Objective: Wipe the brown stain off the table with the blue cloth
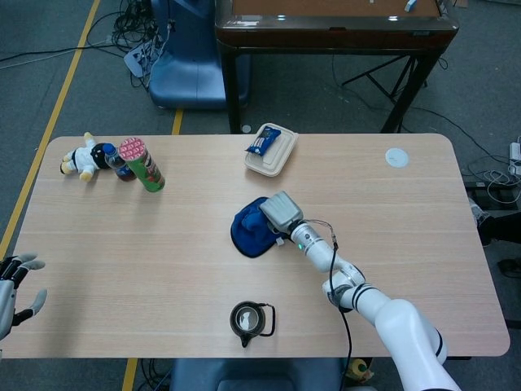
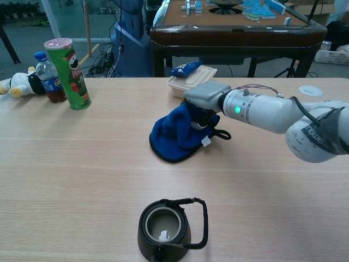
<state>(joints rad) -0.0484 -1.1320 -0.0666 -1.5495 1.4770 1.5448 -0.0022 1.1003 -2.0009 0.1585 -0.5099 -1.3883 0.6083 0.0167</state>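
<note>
While the right hand (image 1: 280, 213) pressed down on the cloth (image 1: 254, 229), its fingers were tucked into the blue folds, gripping the fabric against the table (image 1: 391, 236). From the chest camera the hand's grey back sat over the upper right of the bunched cloth, and a small white tag stuck out of the cloth just beneath it. The cloth lay near the middle of the table, in front of the food box (image 1: 271, 152) and well apart from it. No brown stain could be made out on the wood around the cloth; whether any lay under it could not be told.

At the lower left corner of the head view, the left hand (image 1: 16, 287) hovered above the table's left end, holding nothing, its fingers spread.

A dark kettle (image 2: 164, 227) with a looped handle stood near the front edge, on the near side of the cloth. At the far left stood a green chip can (image 2: 68, 66), with a cola bottle (image 2: 47, 77) just beside it and a plush toy (image 1: 80, 156) lying further left. A blue snack packet (image 2: 185, 69) lay on the food box. A white disc (image 1: 396, 157) lay near the far right corner.
</note>
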